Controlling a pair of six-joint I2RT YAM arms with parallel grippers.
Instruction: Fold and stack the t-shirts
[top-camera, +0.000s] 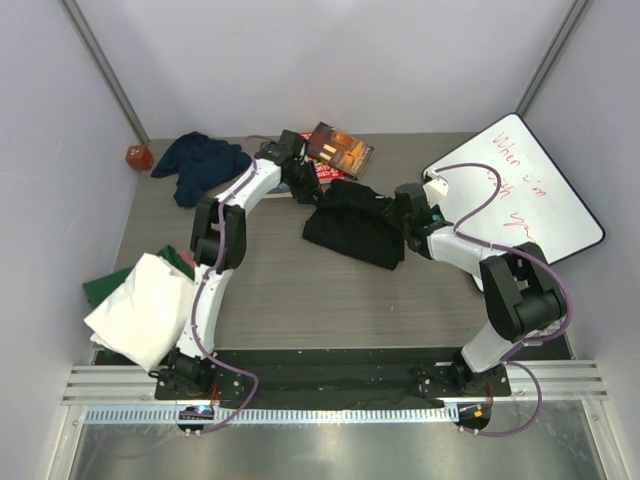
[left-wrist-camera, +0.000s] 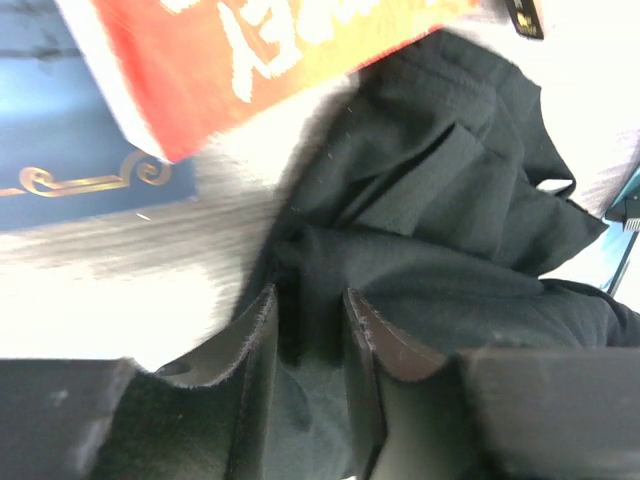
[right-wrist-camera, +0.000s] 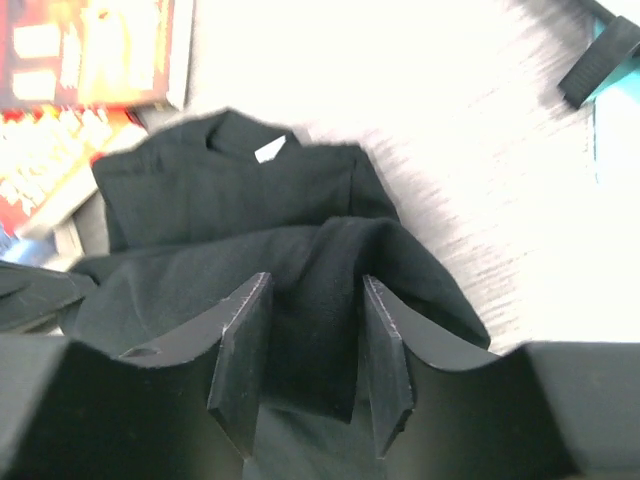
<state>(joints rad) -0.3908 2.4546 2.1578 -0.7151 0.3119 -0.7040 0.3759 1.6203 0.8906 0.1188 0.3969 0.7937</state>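
Observation:
A black t-shirt (top-camera: 350, 232) lies bunched in the middle of the table, between my two grippers. My left gripper (top-camera: 300, 190) is at its far left edge. In the left wrist view its jaws (left-wrist-camera: 310, 310) stand apart over the black cloth (left-wrist-camera: 450, 230). My right gripper (top-camera: 402, 215) is at the shirt's right side. Its jaws (right-wrist-camera: 312, 300) are open, and a raised fold of the black shirt (right-wrist-camera: 220, 200) stands loose between them. A navy t-shirt (top-camera: 200, 160) lies crumpled at the far left. A folded white t-shirt (top-camera: 145, 308) rests on a green one (top-camera: 105, 285) at the near left.
Books (top-camera: 340, 148) lie at the back, just beyond the left gripper; a red cover (left-wrist-camera: 260, 50) and a blue one (left-wrist-camera: 60, 150) show close by. A whiteboard (top-camera: 520, 190) with red writing leans at the right. A small red object (top-camera: 138, 156) sits in the far left corner.

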